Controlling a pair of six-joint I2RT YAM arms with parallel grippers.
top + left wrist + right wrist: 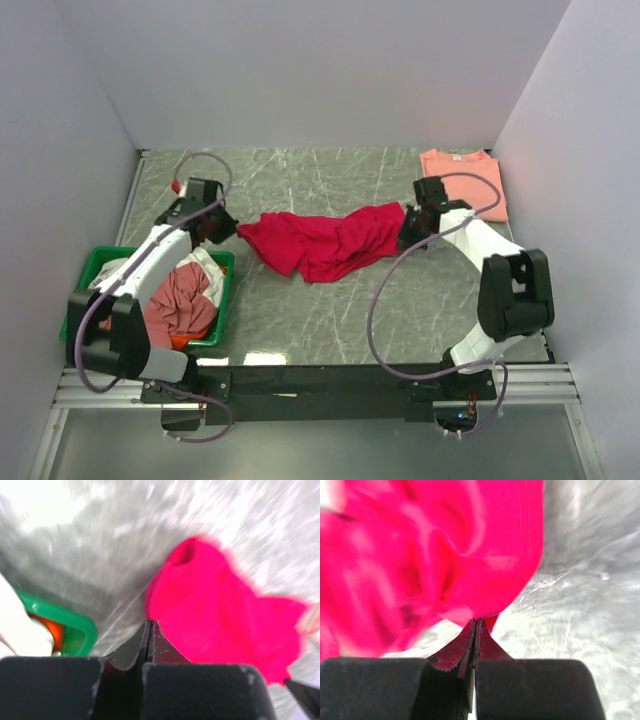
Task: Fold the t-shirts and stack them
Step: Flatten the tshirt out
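Both jaws closed tight, pinching opposite ends of crimson t-shirt (pixel 325 240).

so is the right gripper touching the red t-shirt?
Touching. Right wrist view: the right gripper is shut, with the red t-shirt edge pinched at its tips.

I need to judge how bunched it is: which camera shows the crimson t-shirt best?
Top external: the whole crimson t-shirt shows, bunched, stretched between the left tool and right tool. Left wrist shows only one blurred end at its shut tool; right wrist, blurred folds at its shut tool.
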